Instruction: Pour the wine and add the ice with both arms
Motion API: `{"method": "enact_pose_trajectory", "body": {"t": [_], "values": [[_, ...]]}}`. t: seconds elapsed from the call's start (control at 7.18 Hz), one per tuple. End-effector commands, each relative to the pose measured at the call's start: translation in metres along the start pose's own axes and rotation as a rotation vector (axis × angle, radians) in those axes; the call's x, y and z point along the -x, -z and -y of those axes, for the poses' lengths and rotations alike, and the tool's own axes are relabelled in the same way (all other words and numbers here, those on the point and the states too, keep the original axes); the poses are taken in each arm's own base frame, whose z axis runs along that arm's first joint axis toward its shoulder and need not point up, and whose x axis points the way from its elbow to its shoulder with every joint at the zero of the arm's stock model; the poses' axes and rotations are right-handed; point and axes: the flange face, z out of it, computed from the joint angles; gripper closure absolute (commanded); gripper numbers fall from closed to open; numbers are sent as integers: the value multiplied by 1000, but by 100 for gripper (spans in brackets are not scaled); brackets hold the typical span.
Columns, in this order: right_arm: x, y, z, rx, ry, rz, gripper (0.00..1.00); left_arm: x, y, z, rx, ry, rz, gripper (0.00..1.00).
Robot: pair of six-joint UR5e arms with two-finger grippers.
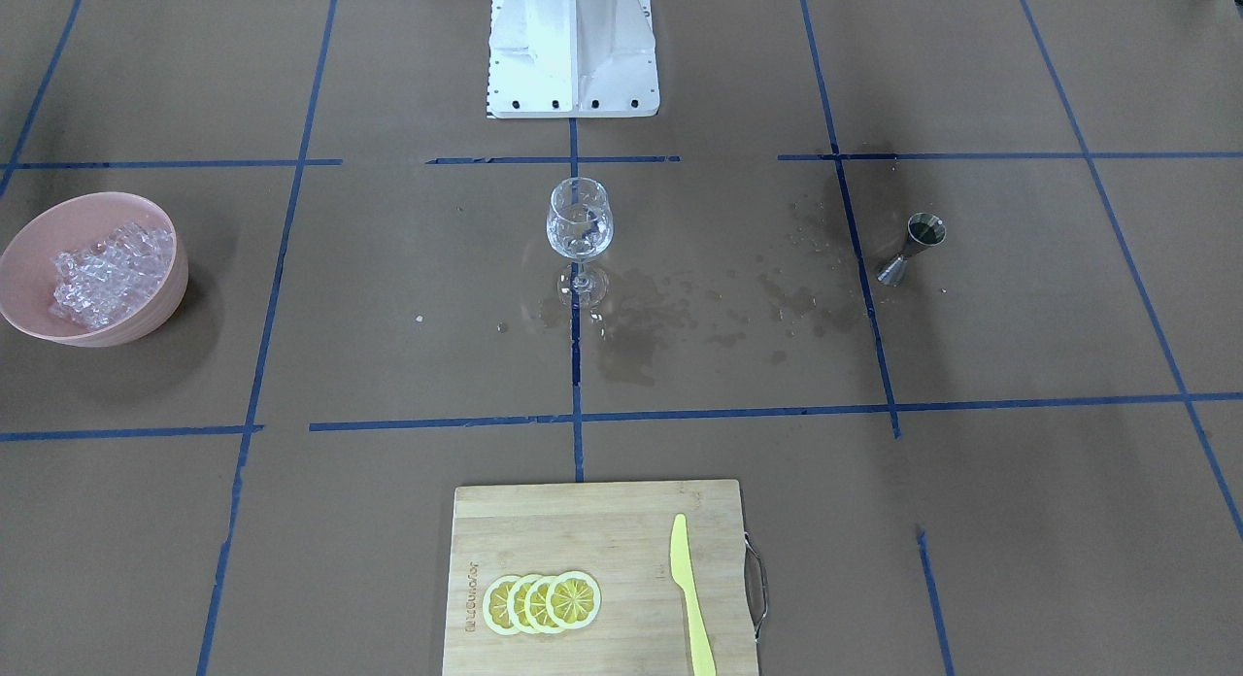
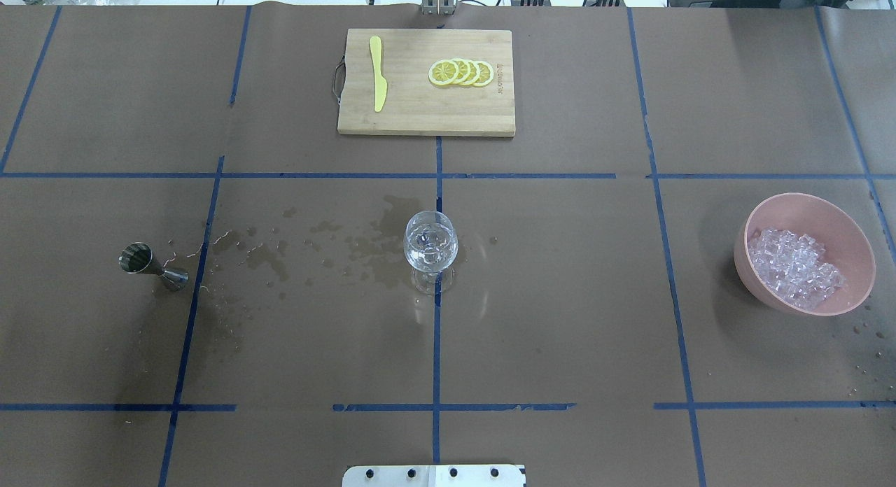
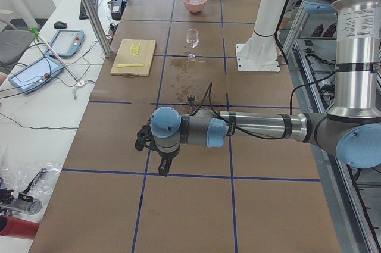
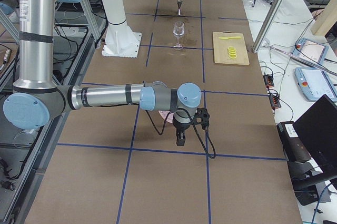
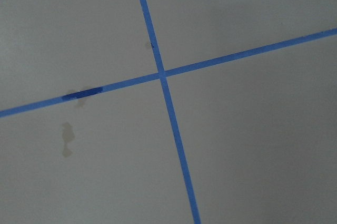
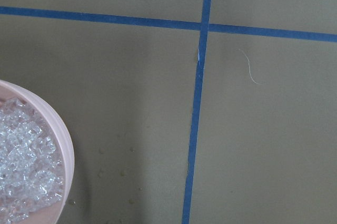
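The ice [image 2: 794,266] fills a pink bowl [image 2: 759,214] at the table's right; it also shows in the front view [image 1: 102,273] and the right wrist view [image 6: 26,166]. A clear stemmed glass [image 2: 431,242] stands upright at the table's middle. A steel jigger [image 2: 150,265] stands to the left. My left gripper [image 3: 162,164] hangs over bare table beyond the jigger. My right gripper [image 4: 180,138] hangs just past the bowl. Both show only in the side views, so I cannot tell whether they are open or shut.
A wooden cutting board [image 2: 420,120] at the far side holds lemon slices [image 2: 462,72] and a yellow knife [image 2: 378,74]. Wet stains [image 2: 315,249] lie between jigger and glass. The white column [image 1: 573,45] stands at the robot's side.
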Motion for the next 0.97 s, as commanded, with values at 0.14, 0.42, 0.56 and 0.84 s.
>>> {"method": "enact_pose_trajectory", "body": {"t": [0.14, 0.42, 0.56, 0.84], "values": [[2, 2, 0, -4, 3, 1, 0, -15, 10, 1, -34, -87, 17, 0], [3, 3, 2, -8, 7, 3, 0, -14, 8, 1, -32, -86, 15, 0], [6, 6, 3, -13, 11, 7, 0, -22, 15, 13, -47, -96, 15, 0], [13, 10, 4, -25, 27, 25, 0, -25, 19, 8, -73, -122, 13, 0]]}}
